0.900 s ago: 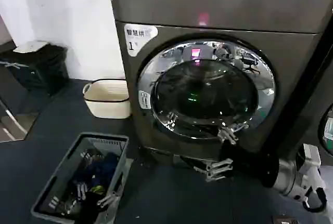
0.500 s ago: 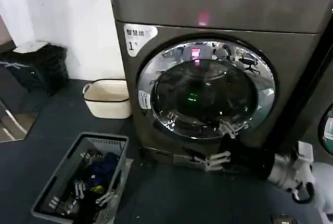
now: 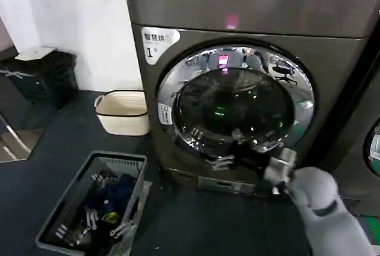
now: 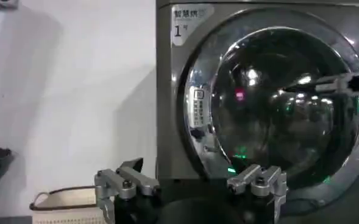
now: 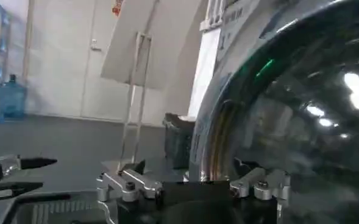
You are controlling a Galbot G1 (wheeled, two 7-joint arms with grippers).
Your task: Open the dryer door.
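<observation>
Since the earlier head frames, the right gripper (image 3: 228, 149) has moved left and somewhat up along the lower chrome ring of the dryer door (image 3: 237, 104), which is shut.

Left wrist view: the left gripper (image 4: 191, 182), fingers spread apart, faces the door, well apart.

Right wrist view: open fingers (image 5: 127, 182) sit just beside the chrome rim.

Dim room, glare on dryer door (image 3: 234, 104)

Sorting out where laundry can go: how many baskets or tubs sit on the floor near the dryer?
2: a cream tub against the wall beside the dryer, and a grey laundry basket of clothes nearer the robot. Others may be hidden.
</observation>
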